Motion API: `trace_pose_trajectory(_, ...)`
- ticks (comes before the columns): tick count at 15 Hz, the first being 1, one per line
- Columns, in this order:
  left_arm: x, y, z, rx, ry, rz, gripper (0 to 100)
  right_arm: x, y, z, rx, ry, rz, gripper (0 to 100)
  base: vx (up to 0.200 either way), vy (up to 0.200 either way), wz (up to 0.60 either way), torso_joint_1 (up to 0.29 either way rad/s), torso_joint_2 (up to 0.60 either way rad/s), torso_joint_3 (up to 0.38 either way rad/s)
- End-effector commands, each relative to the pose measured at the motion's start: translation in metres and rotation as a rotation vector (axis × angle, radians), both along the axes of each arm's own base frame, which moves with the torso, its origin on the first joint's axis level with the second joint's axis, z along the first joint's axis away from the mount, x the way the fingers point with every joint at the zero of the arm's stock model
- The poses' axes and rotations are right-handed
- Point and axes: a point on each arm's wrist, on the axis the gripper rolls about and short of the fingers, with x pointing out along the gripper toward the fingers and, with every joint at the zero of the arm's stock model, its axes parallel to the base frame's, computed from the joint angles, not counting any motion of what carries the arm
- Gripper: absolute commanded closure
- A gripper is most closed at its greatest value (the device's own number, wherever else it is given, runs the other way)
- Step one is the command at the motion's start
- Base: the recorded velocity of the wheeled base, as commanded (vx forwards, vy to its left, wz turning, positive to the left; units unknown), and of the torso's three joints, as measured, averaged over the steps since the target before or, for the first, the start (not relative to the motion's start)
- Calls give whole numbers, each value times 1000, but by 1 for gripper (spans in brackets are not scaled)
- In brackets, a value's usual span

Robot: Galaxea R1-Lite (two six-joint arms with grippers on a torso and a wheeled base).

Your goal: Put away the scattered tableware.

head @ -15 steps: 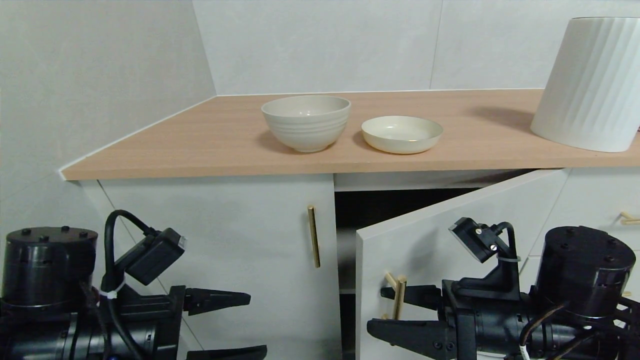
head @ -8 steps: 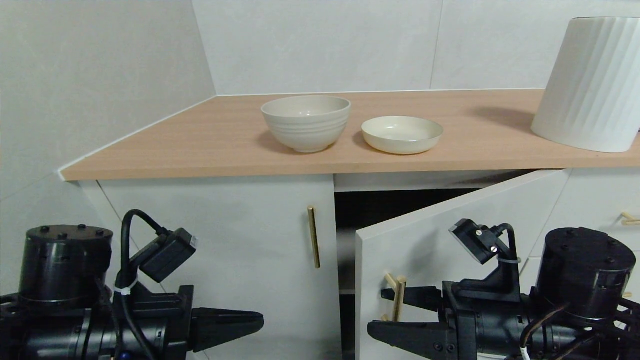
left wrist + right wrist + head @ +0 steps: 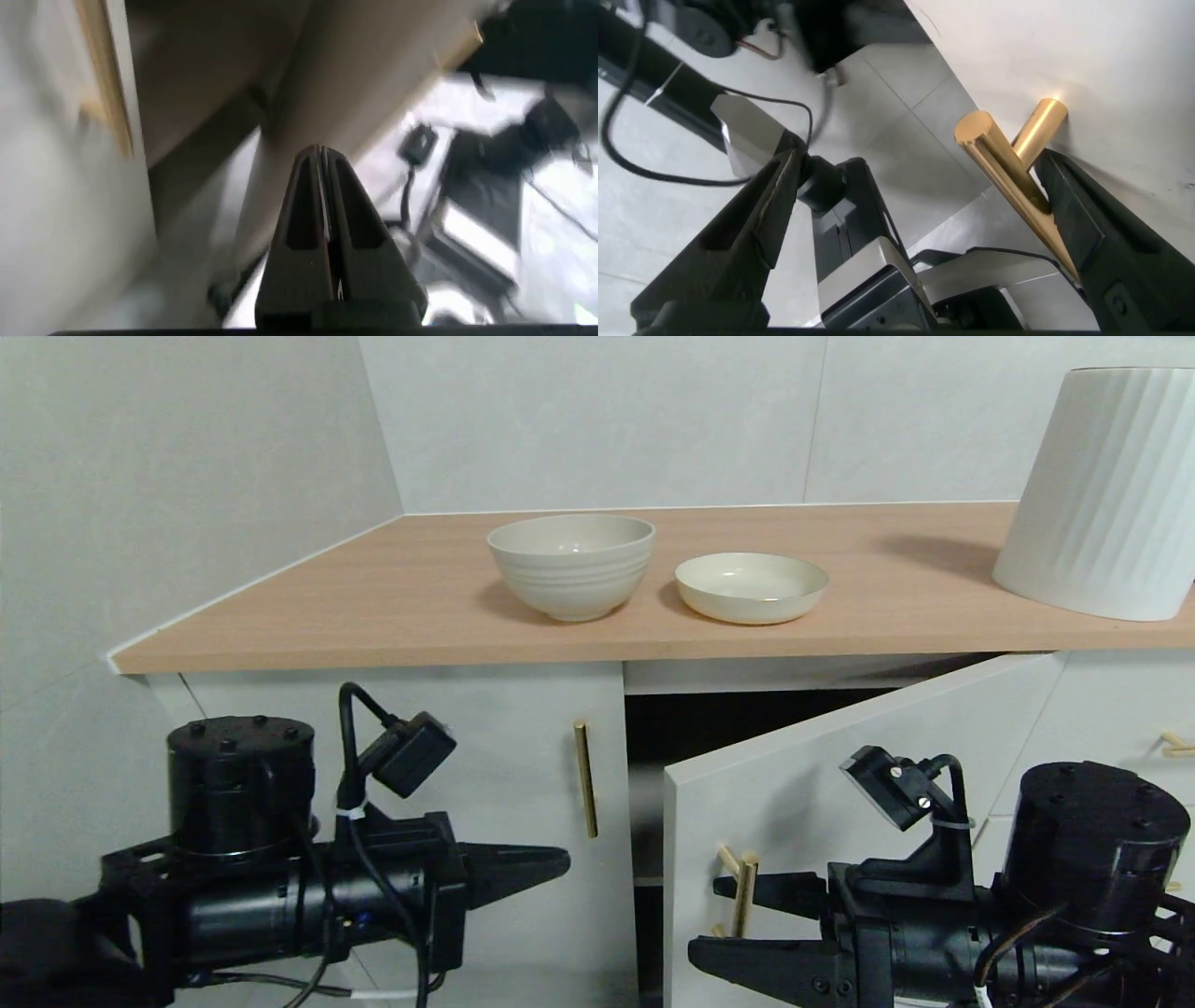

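Holds the fingers of the left gripper (image 3: 560,861) pressed together, empty. Straddles the brass handle (image 3: 745,891) of the open cabinet door (image 3: 840,747) with spread fingers of the right gripper (image 3: 709,917).

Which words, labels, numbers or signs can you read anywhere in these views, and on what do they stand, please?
None: no text, number or sign can be read in any view.
The bowl, the shallow dish, the countertop, the white ribbed shade and the open cabinet door are all plain, with no print on them.
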Motion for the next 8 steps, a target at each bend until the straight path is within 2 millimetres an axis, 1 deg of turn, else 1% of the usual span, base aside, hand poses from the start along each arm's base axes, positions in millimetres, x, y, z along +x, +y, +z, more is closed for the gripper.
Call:
trace_pose_trajectory(1, 17, -24, -19, 8, 45, -13, 100, 0, -1, 1, 4, -4, -1, 0, 0, 0, 0, 0, 0, 0)
trace_pose_trajectory(3, 32, -35, -14, -3, 25, -19, 100, -2, -1, 3, 8, -9, 0, 0, 0, 0, 0, 0, 0, 0)
trace_pose_trajectory(4, 34, -36, -16, -2, 28, -22, 100, -2, -1, 3, 8, -9, 0, 0, 0, 0, 0, 0, 0, 0)
trace_pose_trajectory(5, 35, -38, -24, 10, 52, -29, 100, -2, -2, 3, 8, -8, 0, 0, 0, 0, 0, 0, 0, 0)
trace_pose_trajectory(6, 35, -46, -31, 23, 66, -40, 100, -2, -2, 2, 6, -8, -1, 0, 0, 0, 0, 0, 0, 0)
trace_pose_trajectory(8, 42, -51, -39, 19, 37, -11, 100, -2, -2, 2, 5, -7, -1, 0, 0, 0, 0, 0, 0, 0)
